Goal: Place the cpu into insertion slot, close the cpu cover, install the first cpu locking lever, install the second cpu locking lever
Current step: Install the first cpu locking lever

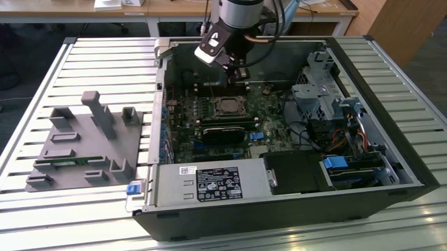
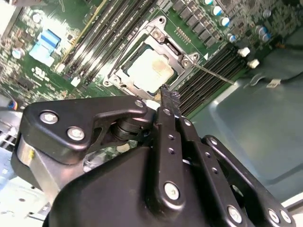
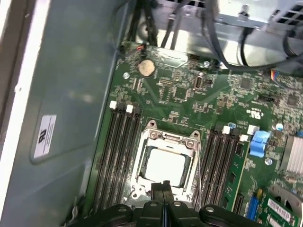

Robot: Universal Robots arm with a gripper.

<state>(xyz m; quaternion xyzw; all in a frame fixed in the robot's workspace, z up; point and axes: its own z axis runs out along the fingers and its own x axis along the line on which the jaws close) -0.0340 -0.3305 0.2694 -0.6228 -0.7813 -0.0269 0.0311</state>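
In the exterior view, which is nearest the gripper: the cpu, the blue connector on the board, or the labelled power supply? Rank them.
1. cpu, right by the gripper.
2. blue connector, farther toward the camera.
3. power supply, closest to the camera.

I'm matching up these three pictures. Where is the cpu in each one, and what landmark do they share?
Exterior view: the cpu sits mid-board, just below the hand in the picture.
Second wrist view: the cpu is the pale square just past the hand's tip.
First wrist view: the cpu lies between the memory slots, just past the hand.
Shared landmark: the silvery cover framing it.
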